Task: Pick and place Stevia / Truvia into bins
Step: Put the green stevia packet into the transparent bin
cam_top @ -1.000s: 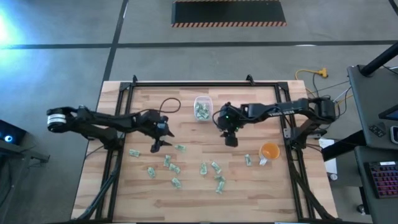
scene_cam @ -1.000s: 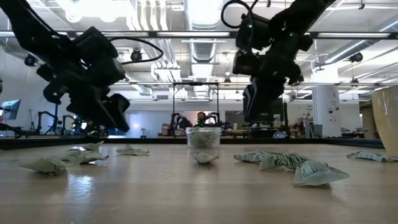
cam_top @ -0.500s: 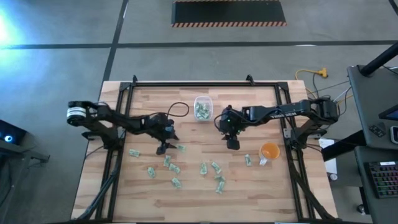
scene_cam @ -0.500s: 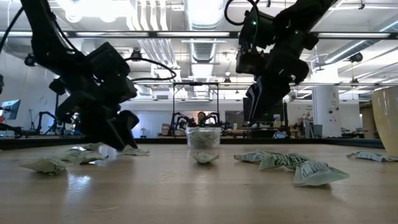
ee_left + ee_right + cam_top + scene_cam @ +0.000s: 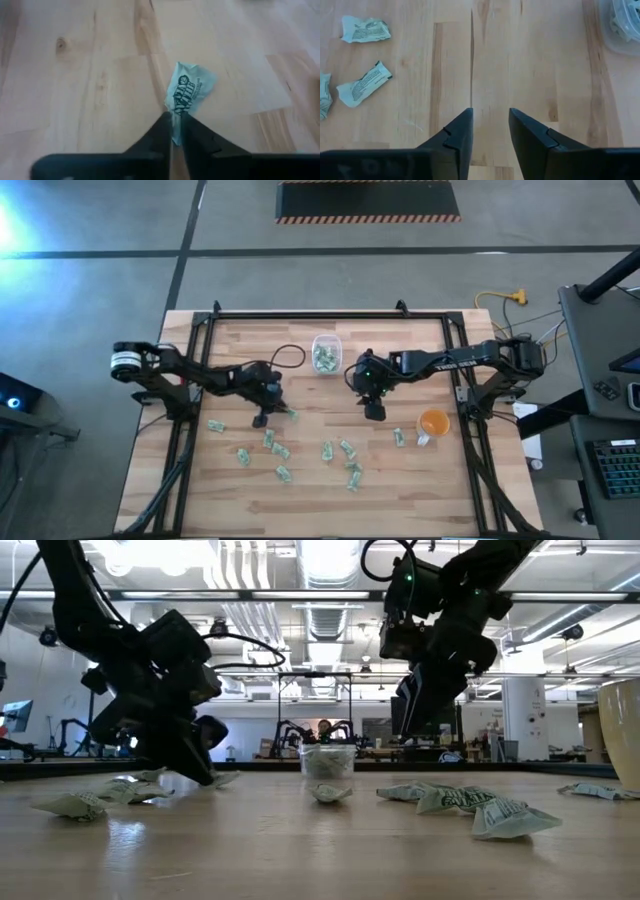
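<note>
Several green-and-white Stevia packets (image 5: 282, 450) lie scattered on the wooden table's near half. One packet (image 5: 189, 92) lies at the tips of my left gripper (image 5: 175, 125), which is shut on it down at the table top (image 5: 205, 772), left of centre (image 5: 264, 418). The clear bin (image 5: 325, 354) stands at the far middle with packets inside. My right gripper (image 5: 490, 125) hangs open above bare wood (image 5: 373, 412), between the bin and the packets, holding nothing. My left gripper pinches the packet's end nearest the arm (image 5: 175, 117) between its two fingertips. The fingers slant down from the table's left. The rest of the packet (image 5: 192, 85) reaches out beyond the tips and lies flat on the wood.
An orange cup (image 5: 433, 423) stands near the right edge, with one packet (image 5: 398, 438) beside it. More packets (image 5: 365, 30) lie near my right gripper. A black frame rail (image 5: 330, 315) runs along the table's far edge. Bare wood lies between the two grippers.
My left gripper has gone toward the table's right edge and down to the table top, reaching the packet. Its fingers have shut on the packet's end. The packet still lies on the wood.
</note>
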Controlling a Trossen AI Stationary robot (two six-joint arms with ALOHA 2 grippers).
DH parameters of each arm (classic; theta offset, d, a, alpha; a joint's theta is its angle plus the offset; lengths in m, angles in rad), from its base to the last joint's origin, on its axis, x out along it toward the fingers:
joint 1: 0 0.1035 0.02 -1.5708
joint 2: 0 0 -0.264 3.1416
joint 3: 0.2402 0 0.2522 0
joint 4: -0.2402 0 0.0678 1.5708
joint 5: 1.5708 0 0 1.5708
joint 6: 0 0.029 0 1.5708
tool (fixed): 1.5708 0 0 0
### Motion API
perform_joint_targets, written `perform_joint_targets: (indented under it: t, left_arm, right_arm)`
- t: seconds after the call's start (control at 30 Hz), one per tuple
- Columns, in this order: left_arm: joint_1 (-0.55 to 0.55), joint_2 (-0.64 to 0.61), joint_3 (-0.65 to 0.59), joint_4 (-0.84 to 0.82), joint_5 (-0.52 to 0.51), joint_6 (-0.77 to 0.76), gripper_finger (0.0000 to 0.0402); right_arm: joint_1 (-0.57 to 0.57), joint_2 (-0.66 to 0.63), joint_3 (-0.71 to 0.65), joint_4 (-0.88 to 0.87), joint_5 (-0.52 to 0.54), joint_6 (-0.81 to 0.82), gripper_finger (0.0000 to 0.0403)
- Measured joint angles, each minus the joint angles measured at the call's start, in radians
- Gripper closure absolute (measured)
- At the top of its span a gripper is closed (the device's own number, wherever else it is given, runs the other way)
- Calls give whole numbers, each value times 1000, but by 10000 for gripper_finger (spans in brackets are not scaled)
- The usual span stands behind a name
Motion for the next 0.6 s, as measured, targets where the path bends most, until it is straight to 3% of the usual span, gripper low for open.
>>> perform_joint_targets:
  t: [0.1,0.37,0.6]
  left_arm:
    - [-3,-12,1,16,-85,15,391]
    - [2,-40,11,277,-548,81,389]
    - [48,-33,71,438,-573,217,389]
  right_arm:
    - [0,0,0,0,0,0,290]
    - [0,0,0,-1,9,4,302]
    - [0,0,0,-1,9,8,308]
